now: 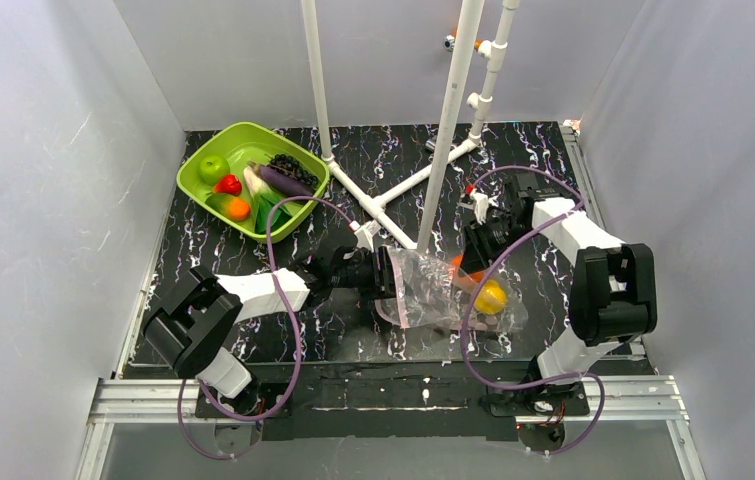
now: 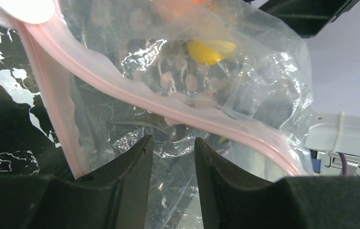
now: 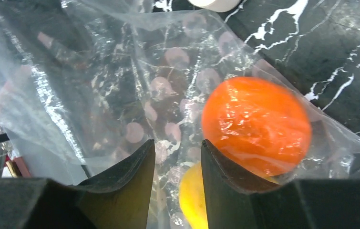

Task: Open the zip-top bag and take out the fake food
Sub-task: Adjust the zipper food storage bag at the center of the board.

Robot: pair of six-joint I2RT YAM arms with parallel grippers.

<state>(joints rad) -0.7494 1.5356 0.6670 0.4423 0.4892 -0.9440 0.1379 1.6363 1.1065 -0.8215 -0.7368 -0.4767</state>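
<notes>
2 fruits, orange and lemon, sit at the right end of the bag, by the right gripper; its pink zip faces the left gripper. Both jaws stand part-open at the bag, with nothing between them.

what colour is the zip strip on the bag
Pink. The zip strip along the mouth of the zip-top bag shows best in the left wrist view.

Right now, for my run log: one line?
bag: mouth open | inside: orange, lemon | left gripper: apart, at mouth | right gripper: apart, at bag
</notes>
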